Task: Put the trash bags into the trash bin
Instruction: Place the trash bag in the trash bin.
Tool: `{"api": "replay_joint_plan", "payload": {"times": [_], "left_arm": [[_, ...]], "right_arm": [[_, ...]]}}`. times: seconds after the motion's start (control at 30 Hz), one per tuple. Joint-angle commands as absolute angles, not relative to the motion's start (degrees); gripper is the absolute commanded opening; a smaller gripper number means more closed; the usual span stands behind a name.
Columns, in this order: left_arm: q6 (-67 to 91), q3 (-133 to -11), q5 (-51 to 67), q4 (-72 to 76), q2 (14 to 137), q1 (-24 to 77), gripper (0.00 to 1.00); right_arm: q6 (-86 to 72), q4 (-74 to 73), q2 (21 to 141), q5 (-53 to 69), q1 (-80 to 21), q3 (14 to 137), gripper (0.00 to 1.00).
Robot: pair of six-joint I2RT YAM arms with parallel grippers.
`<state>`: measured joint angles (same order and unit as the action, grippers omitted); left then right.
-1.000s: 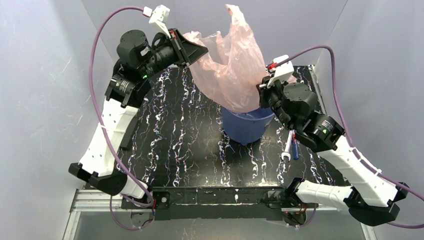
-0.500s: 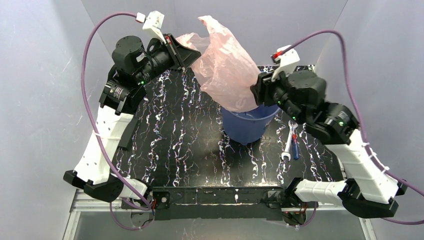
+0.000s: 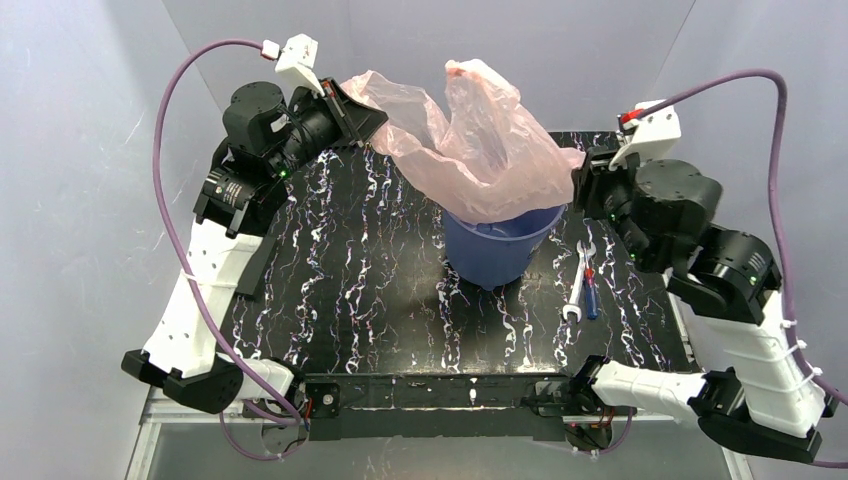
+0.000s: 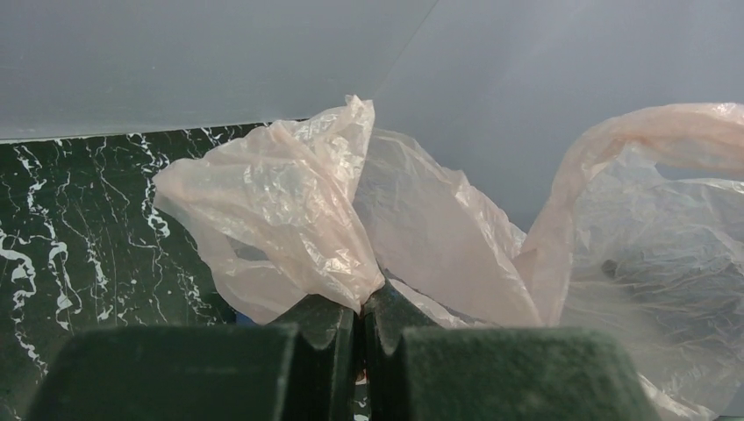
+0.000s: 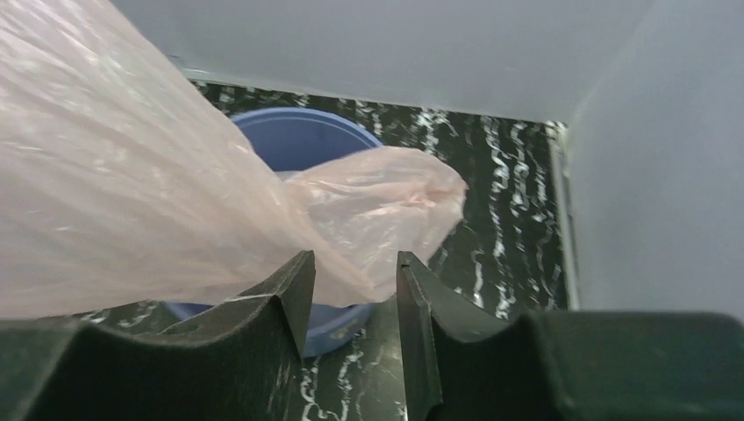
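Note:
The pale-pink trash bag (image 3: 480,150) hangs stretched above the blue trash bin (image 3: 495,245), its lower part drooping into the bin's mouth. My left gripper (image 3: 365,115) is up at the back left, shut on a bunched corner of the bag (image 4: 298,219); in the left wrist view the film is pinched between the closed jaws of that gripper (image 4: 360,303). My right gripper (image 3: 585,185) is to the right of the bin with its jaws apart. In the right wrist view the bag's loose end (image 5: 386,206) lies just ahead of that gripper (image 5: 353,263), over the bin (image 5: 298,140).
A silver wrench (image 3: 577,285) and a small red-and-blue screwdriver (image 3: 591,295) lie on the black marbled tabletop (image 3: 350,280) right of the bin. Grey walls close in the back and both sides.
The right gripper has opened, let go of the bag and drawn back to the right. The left gripper has shifted slightly left with its corner. The bag now spreads wider over the bin.

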<state>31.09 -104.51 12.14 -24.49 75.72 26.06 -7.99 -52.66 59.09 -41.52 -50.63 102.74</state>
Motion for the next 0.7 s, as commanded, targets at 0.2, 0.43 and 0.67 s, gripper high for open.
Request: {"api": "replay_joint_plan", "payload": {"times": [0.2, 0.43, 0.67], "left_arm": [[32.14, -105.12, 11.51, -24.08, 75.21, 25.16, 0.0], [32.58, -104.68, 9.57, -25.71, 74.55, 24.42, 0.0], [33.53, -102.29, 7.89, -26.34, 72.83, 23.42, 0.0]], "right_arm": [[-11.53, -57.45, 65.13, -55.65, -50.63, 105.18, 0.44], [-9.22, -61.42, 71.36, -53.58, -50.27, 114.22, 0.45], [-7.49, -63.08, 77.93, -46.9, -43.33, 119.61, 0.54]]}}
